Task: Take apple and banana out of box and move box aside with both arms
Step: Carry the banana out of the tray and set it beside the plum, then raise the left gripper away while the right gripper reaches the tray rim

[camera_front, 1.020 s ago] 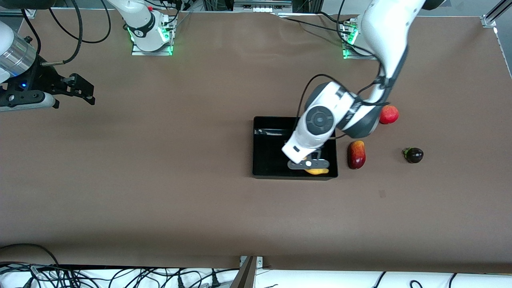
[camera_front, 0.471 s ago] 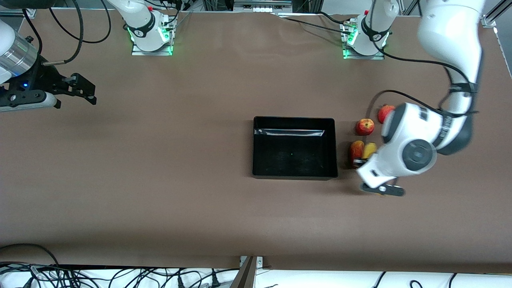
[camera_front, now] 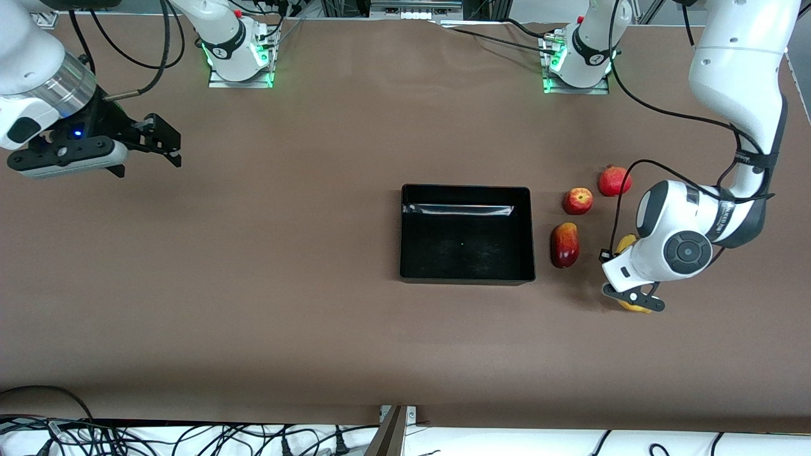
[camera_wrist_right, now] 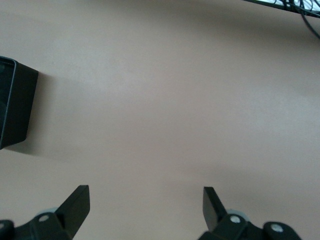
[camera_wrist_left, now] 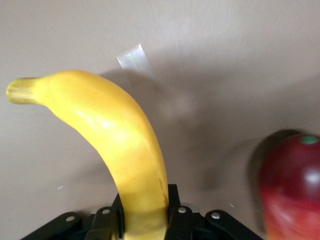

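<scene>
My left gripper (camera_front: 632, 299) is shut on the yellow banana (camera_front: 626, 242), low over the table beside the mango, toward the left arm's end. In the left wrist view the banana (camera_wrist_left: 120, 145) sits clamped between the black fingers (camera_wrist_left: 176, 200). The small red apple (camera_front: 578, 201) lies on the table between the black box (camera_front: 466, 188) and the pomegranate. The box holds nothing. My right gripper (camera_front: 161, 142) is open and holds nothing, above the table at the right arm's end, well apart from the box; the right wrist view shows its spread fingertips (camera_wrist_right: 80, 197).
A dark-red-and-yellow mango (camera_front: 564, 245) lies beside the box. A red pomegranate (camera_front: 614, 181) lies beside the apple. A dark red fruit (camera_wrist_left: 292, 185) shows at the edge of the left wrist view. A corner of the box (camera_wrist_right: 15, 110) shows in the right wrist view.
My left gripper, with the banana in it, went from inside the box to the table past the mango toward the left arm's end. My right gripper shifted a little toward the table's middle.
</scene>
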You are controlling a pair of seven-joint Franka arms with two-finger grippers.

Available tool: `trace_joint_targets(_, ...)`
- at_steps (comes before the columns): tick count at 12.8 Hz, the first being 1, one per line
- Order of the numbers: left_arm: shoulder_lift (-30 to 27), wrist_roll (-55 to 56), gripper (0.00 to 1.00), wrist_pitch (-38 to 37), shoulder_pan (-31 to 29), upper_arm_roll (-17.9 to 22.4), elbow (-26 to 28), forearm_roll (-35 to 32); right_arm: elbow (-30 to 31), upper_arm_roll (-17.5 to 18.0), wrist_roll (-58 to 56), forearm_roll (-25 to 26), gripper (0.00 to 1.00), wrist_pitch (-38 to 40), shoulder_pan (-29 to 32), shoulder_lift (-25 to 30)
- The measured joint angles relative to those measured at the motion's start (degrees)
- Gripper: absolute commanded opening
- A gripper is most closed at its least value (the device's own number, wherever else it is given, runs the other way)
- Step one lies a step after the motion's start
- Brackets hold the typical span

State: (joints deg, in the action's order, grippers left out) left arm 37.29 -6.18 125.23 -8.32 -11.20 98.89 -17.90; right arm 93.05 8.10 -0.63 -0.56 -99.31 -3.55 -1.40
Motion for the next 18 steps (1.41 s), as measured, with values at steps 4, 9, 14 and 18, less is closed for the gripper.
trace_joint_targets(4,-0.44,-1.67,1.0,6.2,-1.05,-0.32,3.68,-0.02,0.11,-0.02,-0.04,0.0,1.0,-2.21,-0.25,-5.44)
trace_joint_targets(9,-8.67,-2.65,1.0,4.38,-1.6,-1.52,1.21,0.3,0.14,0.08,-0.33,-0.18,1.0,-2.39,-2.19,-9.64)
trace_joint_targets(14,-16.5,-0.46,1.0,-24.79,-1.45,-3.19,-12.98,7.96,0.32,0.33,11.32,-0.96,1.0,-11.68,-15.15,-15.48)
trace_joint_targets(18,-19.13,2.17,1.0,-33.89,2.38,0.94,-20.99,12.2,0.46,0.4,27.09,-0.88,1.0,-25.15,-25.98,-24.79)
